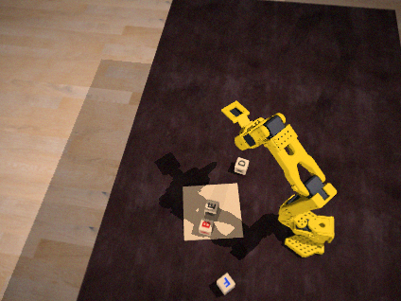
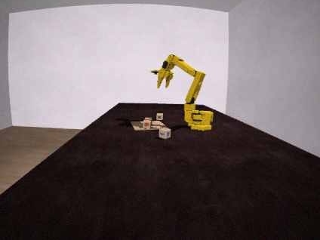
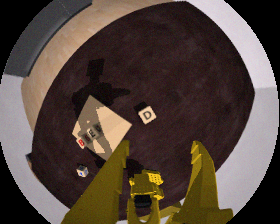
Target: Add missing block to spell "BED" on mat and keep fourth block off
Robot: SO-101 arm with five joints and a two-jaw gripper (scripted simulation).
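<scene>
I see the gripper [image 2: 164, 82] high over the bench [image 2: 226, 172], partly open, holding nothing. Top view shows the D block [image 1: 241, 166] just off the mat [image 1: 227, 194]; exterior view can't resolve its letter.

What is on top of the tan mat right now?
Two blocks lie on the mat: the red B block and the E block beside it. The arm's shadow darkens part of the mat. What lies beneath the blocks is hidden.
</scene>
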